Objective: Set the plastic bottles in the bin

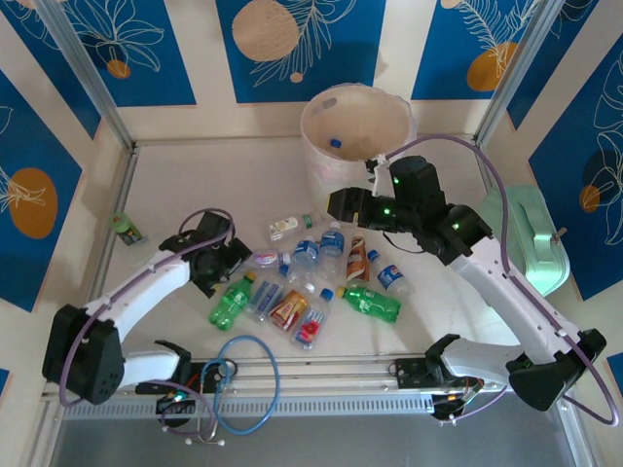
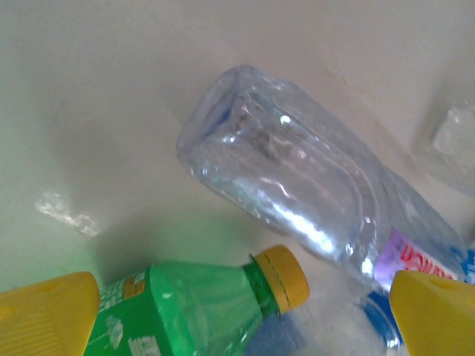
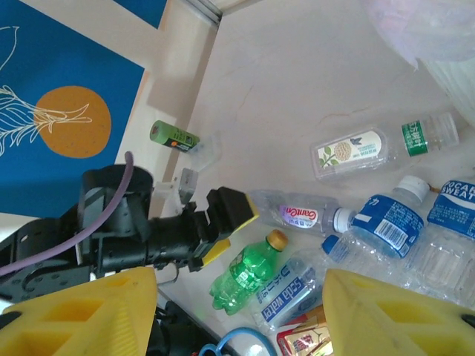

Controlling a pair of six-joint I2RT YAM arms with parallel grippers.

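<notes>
Gaping, the left tool point(image 2: 241, 317) frames a clear bottle point(image 2: 297, 185) in wrist view.

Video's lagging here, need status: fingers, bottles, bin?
Left gripper open over clear bottle. Right gripper open, empty, by bin. Plastic bottles piled on table, blue cap showing in bin. No obstruction seen.

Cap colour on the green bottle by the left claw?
Yellow cap; the left wrist view shows it best.
</notes>
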